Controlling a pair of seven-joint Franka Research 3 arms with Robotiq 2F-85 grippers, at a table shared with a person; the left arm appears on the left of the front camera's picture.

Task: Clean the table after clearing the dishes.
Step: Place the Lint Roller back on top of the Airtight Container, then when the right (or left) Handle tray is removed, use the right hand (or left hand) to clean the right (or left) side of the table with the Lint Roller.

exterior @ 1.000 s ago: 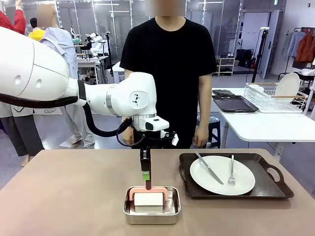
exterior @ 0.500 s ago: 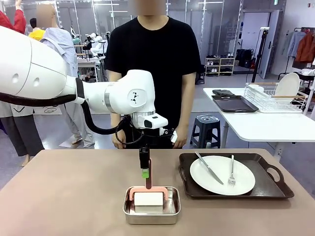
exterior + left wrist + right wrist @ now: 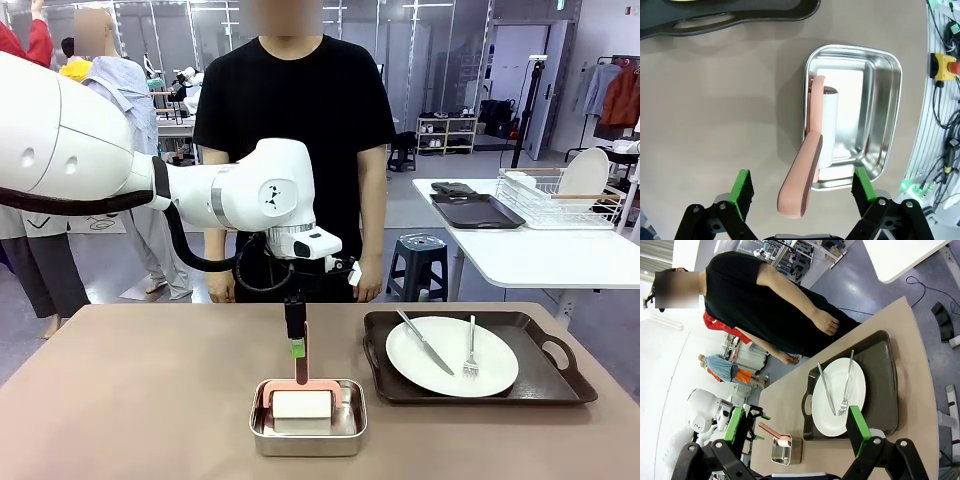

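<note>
Table [image 3: 150, 400]: the tan-brown top is spread across the foreground of the front view, with the dishes on its right half and a pan by its near edge at the middle.
Dishes: one round white plate [image 3: 452, 356] is seen on a dark brown handled tray [image 3: 545, 388]; a knife [image 3: 425, 342] and a fork [image 3: 471, 350] are laid on the plate, apart from each other.
Steel pan [image 3: 307, 428]: it is set just left of the tray, not touching it, and a white roller [image 3: 302, 405] is laid inside it.
Handle [image 3: 802, 185]: the roller's pink handle is raised out of the pan, roughly upright in the front view, and is found between the left fingers.
Left gripper [image 3: 297, 348]: it is hung straight above the pan; in the left wrist view the jaws are spread wide and a clear gap is left between each green pad [image 3: 742, 187] and the handle, so nothing is gripped.
Right gripper [image 3: 796, 427]: the jaws are spread wide with nothing held between them; the tray and plate are seen well beyond it.
Person [image 3: 295, 130]: a black T-shirt is worn; a place is taken at the far edge behind the left arm, with both hands hung down.
White table [image 3: 540, 260]: it is placed off the far right corner; a wire rack [image 3: 550, 205] with white crockery [image 3: 585, 172] and a second dark tray [image 3: 478, 210] are carried on it.
Stool [image 3: 420, 262]: it is seen on the floor between the person and the white table.
</note>
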